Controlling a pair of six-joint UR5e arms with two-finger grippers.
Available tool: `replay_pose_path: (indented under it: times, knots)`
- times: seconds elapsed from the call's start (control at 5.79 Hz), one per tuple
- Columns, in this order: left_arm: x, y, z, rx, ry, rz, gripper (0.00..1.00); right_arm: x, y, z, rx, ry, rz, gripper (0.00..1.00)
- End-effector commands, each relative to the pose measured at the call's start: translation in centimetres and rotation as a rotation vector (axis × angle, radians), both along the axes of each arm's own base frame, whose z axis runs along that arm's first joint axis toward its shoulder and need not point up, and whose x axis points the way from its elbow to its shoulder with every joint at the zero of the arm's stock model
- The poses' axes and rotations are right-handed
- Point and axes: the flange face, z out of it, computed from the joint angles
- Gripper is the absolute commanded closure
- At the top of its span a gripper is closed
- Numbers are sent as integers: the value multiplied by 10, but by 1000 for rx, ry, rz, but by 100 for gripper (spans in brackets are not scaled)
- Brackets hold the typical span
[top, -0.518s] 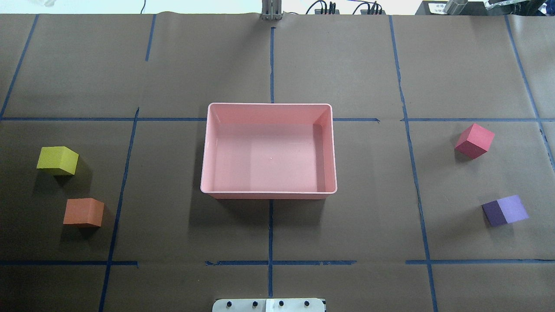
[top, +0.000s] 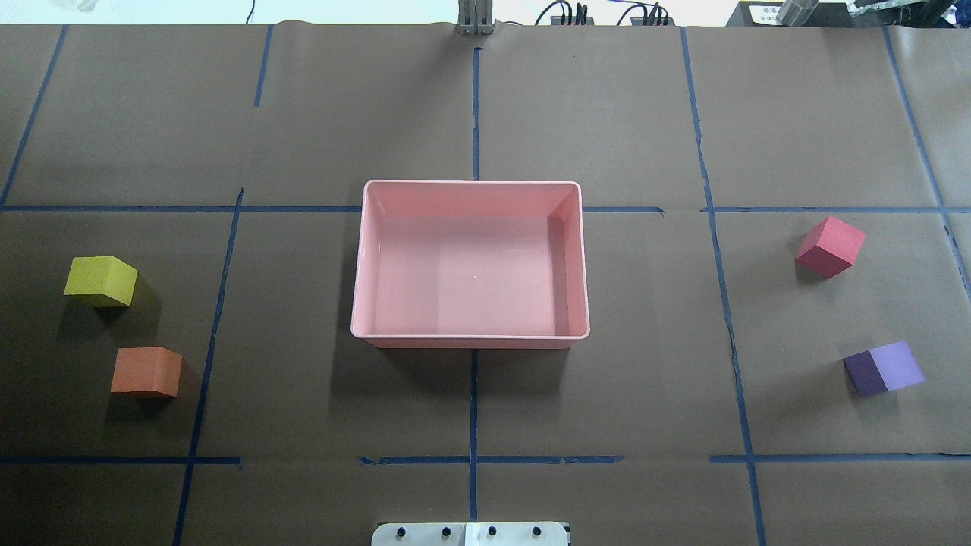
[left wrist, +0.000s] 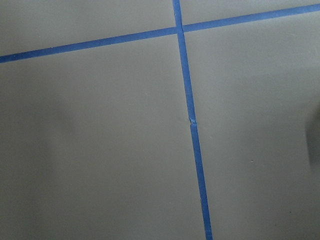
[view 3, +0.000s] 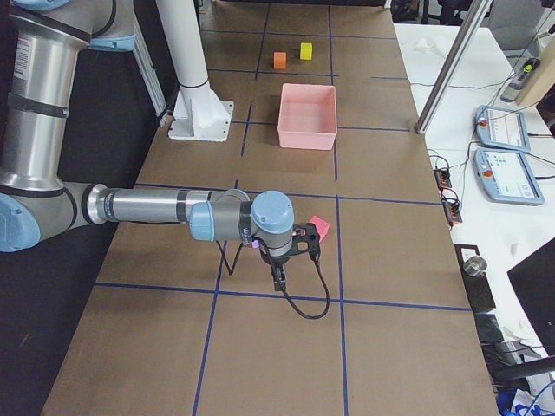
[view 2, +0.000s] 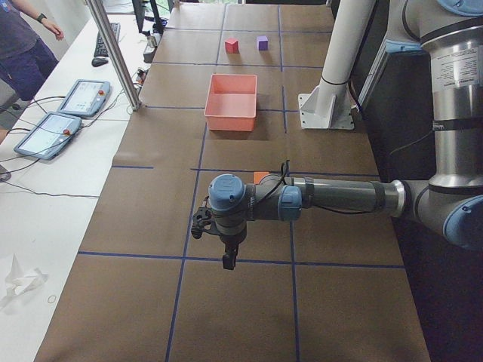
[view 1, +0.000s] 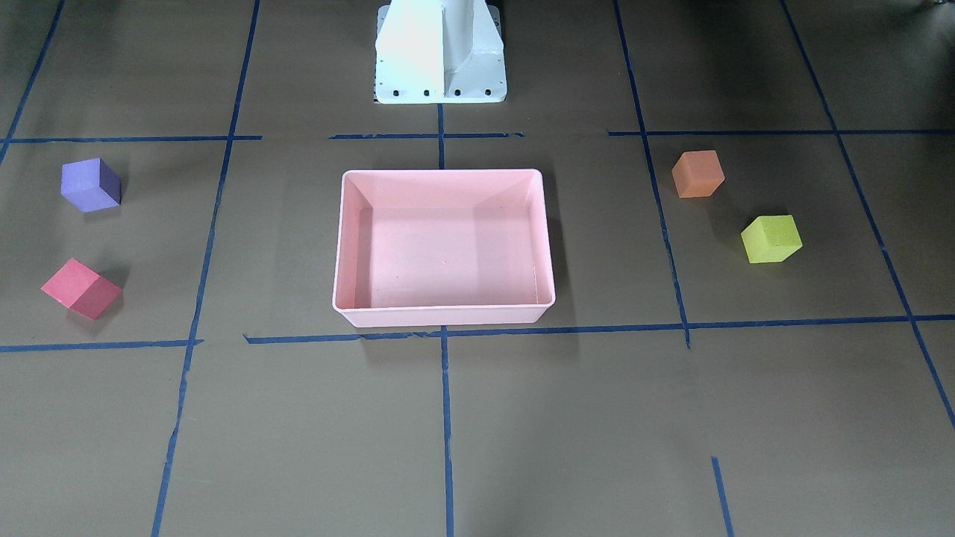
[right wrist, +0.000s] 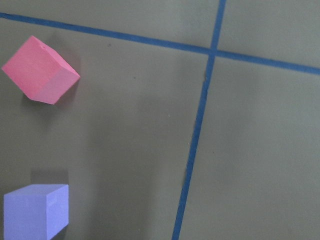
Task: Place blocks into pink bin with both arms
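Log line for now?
pink bin: empty | orange block, yellow-green block: left | red block, purple block: right | left gripper, right gripper: unclear

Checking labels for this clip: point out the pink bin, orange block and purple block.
pink bin [top: 470, 280], overhead exterior view, bare floor.
orange block [top: 140, 369], overhead exterior view, larger face.
purple block [top: 899, 365], overhead exterior view, lighter face.

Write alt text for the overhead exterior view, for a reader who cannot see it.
An empty pink bin sits at the centre of a brown table marked with blue tape lines. A yellow-green block and an orange block lie apart to its left, a red block and a purple block to its right. No arm shows.
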Motion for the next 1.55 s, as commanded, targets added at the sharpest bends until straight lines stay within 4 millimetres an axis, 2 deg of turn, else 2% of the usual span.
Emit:
replay_pose_path:
  times: [0.0,0.17,0.35,0.52,0.69,1.04,1.21,1.38]
  knots:
    - [0,0,0,-2,0,1,0,-26,-31,-41,261,-18,-59,0]
    - [0,1,1,-4,0,1,0,-107,-81,-49,305,-17,-214,0]
    - [0,1,1,-4,0,1,0,-171,-107,-57,326,-17,-313,0]
    - [0,1,1,-4,0,-1,0,-211,-123,-74,382,63,-339,0]
    - [0,1,1,-4,0,-1,0,-250,-124,-69,370,70,-389,0]
    - [0,1,2,-7,0,-1,0,-271,-126,-52,349,83,-427,0]
    - [0,1,2,-7,0,-1,0,-272,-125,-41,331,87,-436,0]
    - [0,1,2,-7,0,1,0,-295,-116,-25,304,95,-482,0]
